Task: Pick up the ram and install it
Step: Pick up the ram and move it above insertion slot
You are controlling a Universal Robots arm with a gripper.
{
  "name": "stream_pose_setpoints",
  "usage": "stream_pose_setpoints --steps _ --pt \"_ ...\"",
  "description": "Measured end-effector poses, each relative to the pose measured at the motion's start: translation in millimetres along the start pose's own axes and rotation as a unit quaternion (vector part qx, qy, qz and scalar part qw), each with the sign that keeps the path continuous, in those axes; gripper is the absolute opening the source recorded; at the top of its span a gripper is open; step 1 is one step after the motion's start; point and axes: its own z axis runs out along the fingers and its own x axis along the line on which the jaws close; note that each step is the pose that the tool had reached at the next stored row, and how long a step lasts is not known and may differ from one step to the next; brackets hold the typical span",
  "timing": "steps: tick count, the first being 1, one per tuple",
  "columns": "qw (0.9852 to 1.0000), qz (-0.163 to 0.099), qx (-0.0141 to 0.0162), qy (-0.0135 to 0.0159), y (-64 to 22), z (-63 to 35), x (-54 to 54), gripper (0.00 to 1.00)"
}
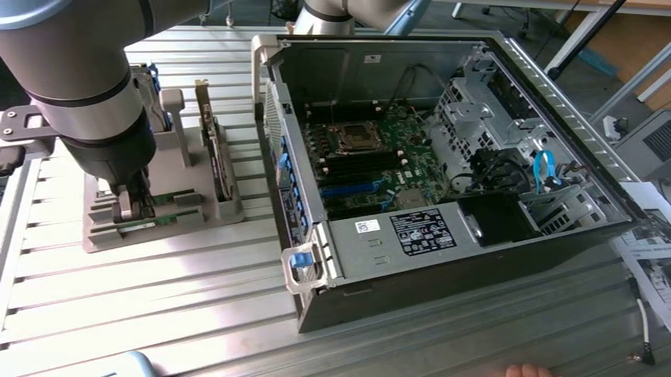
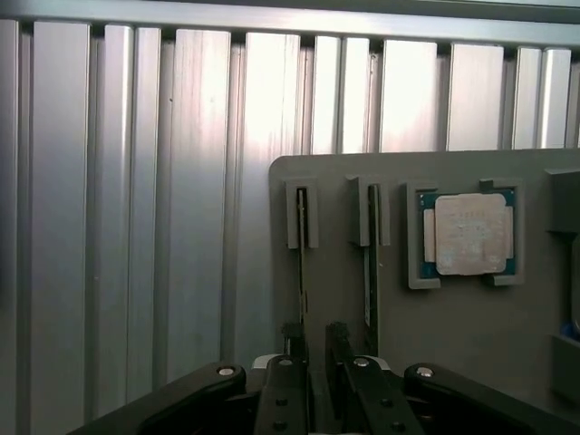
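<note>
Best done, by the look of it, by centring the hand [image 2: 314, 337] on the ram [image 2: 301, 263] before any squeeze. Keep both fingers [image 2: 290, 349] square to the thin board, seat low enough for a firm hold on its edge, and avoid any sideways load likely to bend it. Stands released for now, jaws apart, straddling the stick without clamping it. Sits upright on edge in a slot of the grey holder [image 2: 435, 335], lower left of the exterior view, beside a second stick [image 2: 372, 263]. Looks long, narrow, very thin, dark along the edge.
</note>
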Motion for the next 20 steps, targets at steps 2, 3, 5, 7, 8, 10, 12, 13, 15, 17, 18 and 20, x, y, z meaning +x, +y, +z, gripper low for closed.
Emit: stream_pose_setpoints --steps 2,3,5,7,8,10,12,13,15,17,18,20 --pt "1.0 -0.003 -0.0001 0.0 0.0 0.0 0.0 0.24" --pt "1.0 -0.005 -0.0001 0.0 0.0 0.0 0.0 0.24" --pt "1.0 -0.006 -0.0001 0.0 0.0 0.1 0.0 0.24" --pt "1.0 -0.006 -0.0001 0.0 0.0 0.1 0.0 0.24" --pt "1.0 -0.006 -0.0001 0.0 0.0 0.1 0.0 0.24" --pt "1.0 -0.006 0.0 0.0 -0.1 0.1 0.0 0.24" --pt "1.0 -0.007 0.0 0.0 -1.1 0.1 0.1 0.24" --pt "1.0 -0.007 -0.0001 0.0 -1.5 0.1 0.1 0.24" --pt "1.0 -0.007 -0.0001 0.0 -2.7 0.0 0.1 0.24" --pt "1.0 -0.007 -0.0001 0.0 -3.8 0.1 0.2 0.24" --pt "1.0 -0.006 0.0 0.0 -4.0 0.1 0.2 0.24" --pt "1.0 -0.006 -0.0001 0.0 -4.1 0.1 0.2 0.24"
